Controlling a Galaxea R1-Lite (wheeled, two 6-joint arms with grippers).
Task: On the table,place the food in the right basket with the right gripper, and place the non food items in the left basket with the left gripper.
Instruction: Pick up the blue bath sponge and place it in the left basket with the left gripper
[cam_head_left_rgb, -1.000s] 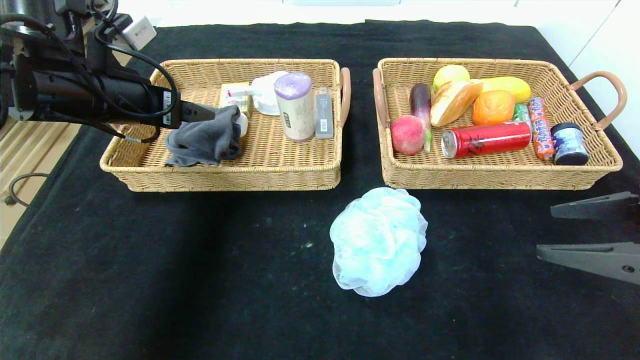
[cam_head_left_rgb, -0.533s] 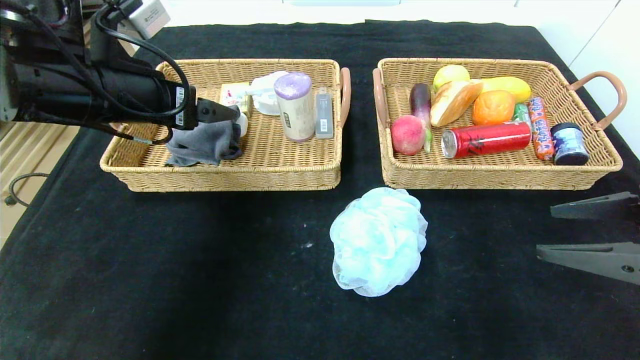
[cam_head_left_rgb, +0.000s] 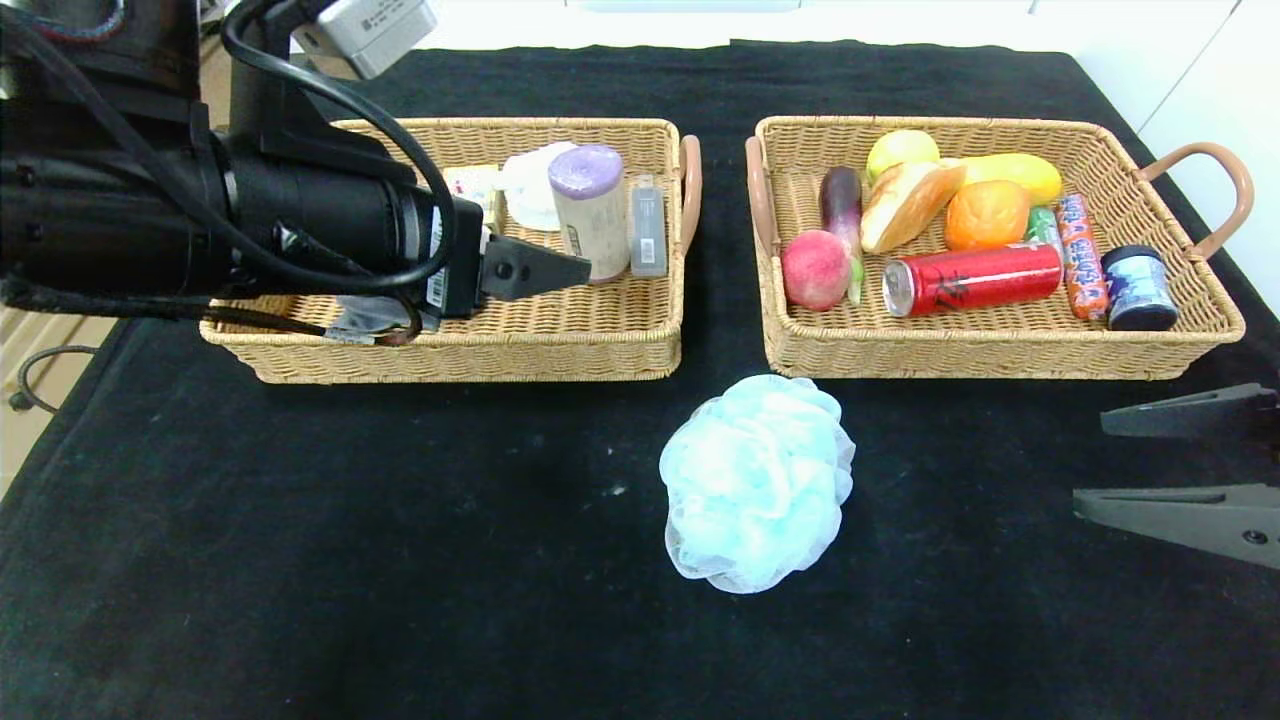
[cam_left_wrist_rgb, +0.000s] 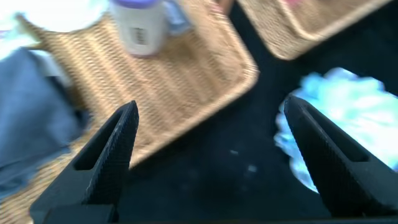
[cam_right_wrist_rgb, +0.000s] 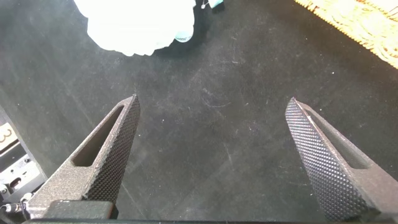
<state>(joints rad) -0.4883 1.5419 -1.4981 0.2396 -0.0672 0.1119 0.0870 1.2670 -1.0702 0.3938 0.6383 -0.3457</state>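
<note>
A light blue bath pouf (cam_head_left_rgb: 757, 482) lies on the black table in front of the gap between the two baskets. My left gripper (cam_head_left_rgb: 560, 272) is open and empty above the front right part of the left basket (cam_head_left_rgb: 560, 345). In the left wrist view its jaws (cam_left_wrist_rgb: 211, 106) stand wide apart over the basket's edge, with the pouf (cam_left_wrist_rgb: 348, 118) beyond one finger. A grey cloth (cam_left_wrist_rgb: 31, 124) lies in the left basket, mostly hidden by my arm in the head view. My right gripper (cam_head_left_rgb: 1090, 460) is open and empty at the table's right edge, also shown in its wrist view (cam_right_wrist_rgb: 212, 101).
The left basket also holds a purple-topped roll (cam_head_left_rgb: 588, 205), a grey bar (cam_head_left_rgb: 648, 225) and a white item (cam_head_left_rgb: 525, 185). The right basket (cam_head_left_rgb: 1000, 358) holds a peach (cam_head_left_rgb: 815, 268), eggplant, bread, orange (cam_head_left_rgb: 986, 213), red can (cam_head_left_rgb: 975, 278) and other food.
My left gripper has let go of the grey cloth, which now lies in the left basket. The arm has swung right across the basket, toward its front right corner. The right arm has not moved.
</note>
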